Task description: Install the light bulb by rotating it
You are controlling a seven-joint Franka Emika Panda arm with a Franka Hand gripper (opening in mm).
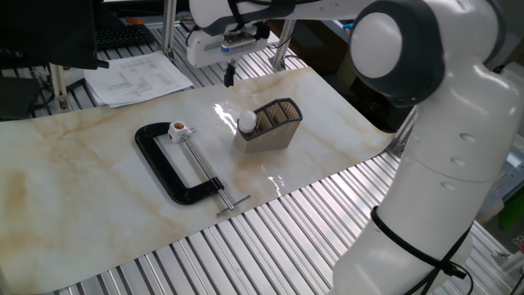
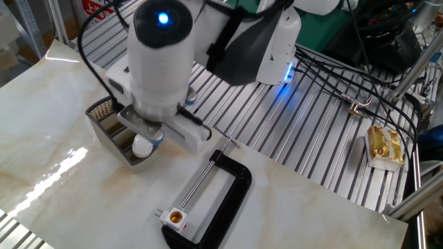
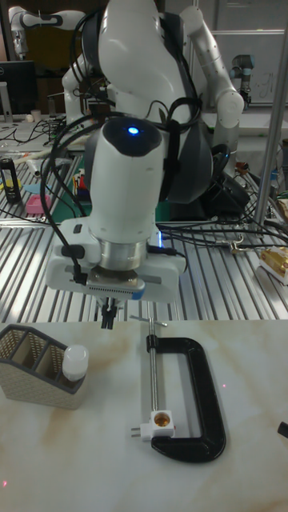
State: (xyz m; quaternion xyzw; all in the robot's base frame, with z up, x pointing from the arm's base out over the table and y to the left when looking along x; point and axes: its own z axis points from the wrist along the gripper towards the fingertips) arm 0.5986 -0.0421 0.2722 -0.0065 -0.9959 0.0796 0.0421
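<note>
Light bulb: small frosted white globe, round end up, narrow base down and hidden inside the end compartment of the mesh basket. Surface looks matte and clean; in the other fixed view it's partly covered by the arm. Basket sits on the marble-look table toward its far edge, long side roughly across the tabletop, remaining compartments dark inside. Black clamp lies flat nearer the middle of the table, apart from the basket, screw handle pointing to the near edge. Small white socket with orange centre is held in the clamp, opening facing up. Gripper hangs above the table, between basket and clamp in the tall view, holding nothing, touching nothing. Dark fingertips sit close together; can't tell whether the jaws are fully pressed together.
</note>
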